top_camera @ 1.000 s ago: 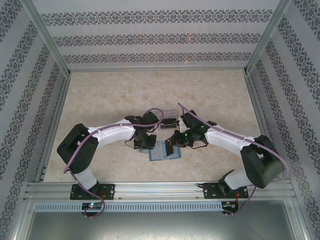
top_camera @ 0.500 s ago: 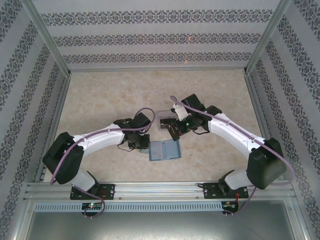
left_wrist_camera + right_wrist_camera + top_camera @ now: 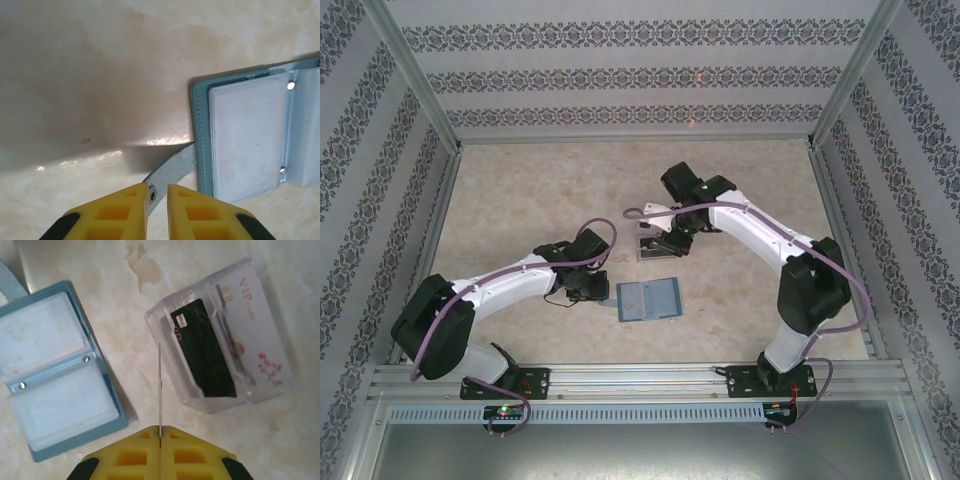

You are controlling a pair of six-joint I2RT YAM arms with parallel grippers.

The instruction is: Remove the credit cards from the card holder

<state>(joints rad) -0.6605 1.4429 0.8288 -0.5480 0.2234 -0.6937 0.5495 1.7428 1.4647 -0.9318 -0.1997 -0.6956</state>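
Two credit cards [image 3: 205,350] lie in the clear tray [image 3: 164,335]. The right end effector [image 3: 160,429] pinches a third card [image 3: 159,385] above the table. The card holder [image 3: 55,370] looks emptied, and the left end effector [image 3: 157,189] is narrowly parted around its tab [image 3: 172,167].

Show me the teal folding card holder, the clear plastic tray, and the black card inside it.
Teal folding card holder [image 3: 55,371]: right wrist view, on its centre fold.
Clear plastic tray [image 3: 170,347]: right wrist view, on its left wall.
Black card [image 3: 202,347]: right wrist view, on its middle.
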